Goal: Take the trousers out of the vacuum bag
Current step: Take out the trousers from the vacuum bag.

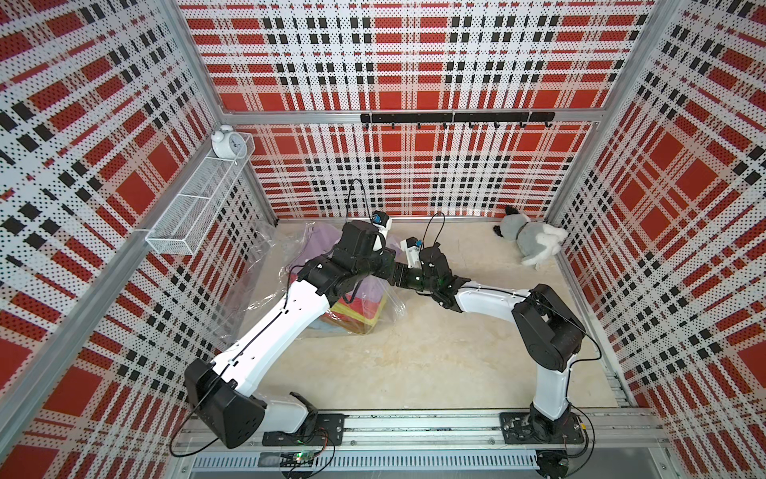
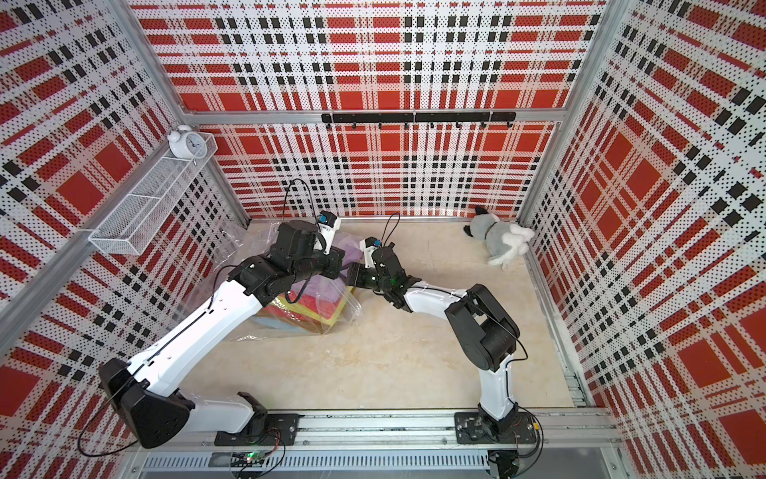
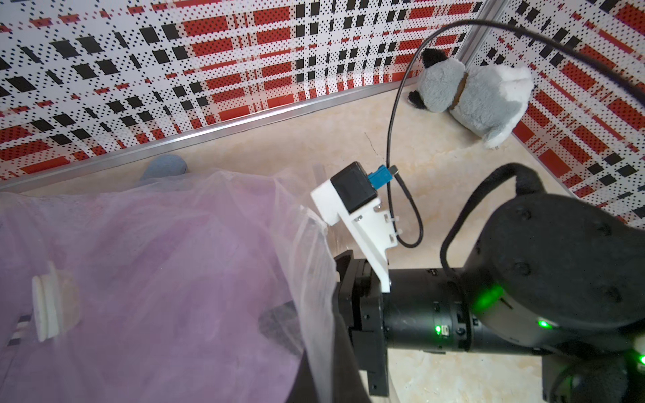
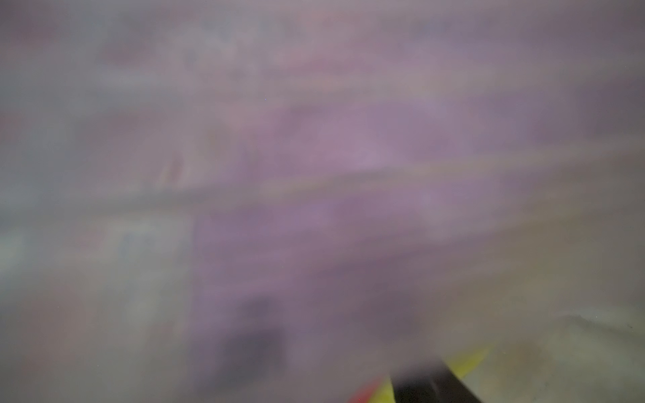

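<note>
The folded trousers (image 1: 356, 309) lie stacked inside the crinkly clear vacuum bag (image 1: 265, 265), left of the floor's middle in both top views. Lilac is on top, with red and yellow-green edges below (image 2: 309, 307). In the left wrist view the lilac trousers (image 3: 157, 251) show through the film, next to the white valve cap (image 3: 45, 307). My left gripper (image 3: 328, 377) is shut on the bag's upper film at its mouth and holds it raised. The right arm's wrist (image 3: 419, 314) reaches into that mouth. The right wrist view is blurred by film, and only one dark finger (image 4: 429, 387) shows over lilac, red and yellow cloth.
A grey-white plush toy (image 1: 530, 240) lies in the far right corner. On the left wall hangs a white wire shelf (image 1: 199, 203) with an alarm clock (image 1: 227, 143). A black hook rail (image 1: 456, 118) runs along the back wall. Both arms meet at the bag's right end.
</note>
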Action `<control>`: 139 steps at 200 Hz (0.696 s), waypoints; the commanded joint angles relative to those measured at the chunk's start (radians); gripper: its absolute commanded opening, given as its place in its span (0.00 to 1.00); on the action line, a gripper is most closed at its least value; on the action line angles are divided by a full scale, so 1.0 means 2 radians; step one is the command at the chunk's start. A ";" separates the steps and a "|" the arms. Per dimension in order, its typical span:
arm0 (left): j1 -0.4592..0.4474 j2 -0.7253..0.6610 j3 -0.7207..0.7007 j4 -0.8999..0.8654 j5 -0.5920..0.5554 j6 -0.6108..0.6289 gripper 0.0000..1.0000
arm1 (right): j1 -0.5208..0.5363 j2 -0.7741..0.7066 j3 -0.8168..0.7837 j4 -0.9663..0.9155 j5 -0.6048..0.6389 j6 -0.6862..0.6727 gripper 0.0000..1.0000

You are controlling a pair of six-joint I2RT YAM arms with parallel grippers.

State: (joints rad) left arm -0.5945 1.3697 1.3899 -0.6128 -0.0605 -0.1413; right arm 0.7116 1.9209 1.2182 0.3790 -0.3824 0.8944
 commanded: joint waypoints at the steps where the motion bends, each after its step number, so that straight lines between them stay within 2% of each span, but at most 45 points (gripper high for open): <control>1: 0.000 0.004 -0.003 0.044 0.005 0.003 0.00 | 0.003 -0.004 0.009 0.016 -0.004 -0.009 0.57; 55: 0.000 0.005 -0.011 0.058 0.004 0.003 0.00 | 0.004 -0.003 0.012 0.041 -0.012 -0.009 0.51; 139: 0.003 -0.015 -0.035 0.090 -0.001 -0.007 0.00 | 0.004 0.025 0.051 0.029 -0.018 -0.009 0.51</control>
State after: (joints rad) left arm -0.5941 1.3800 1.3365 -0.5117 -0.0601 -0.1509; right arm 0.7116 1.9408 1.2861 0.4103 -0.4046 0.8837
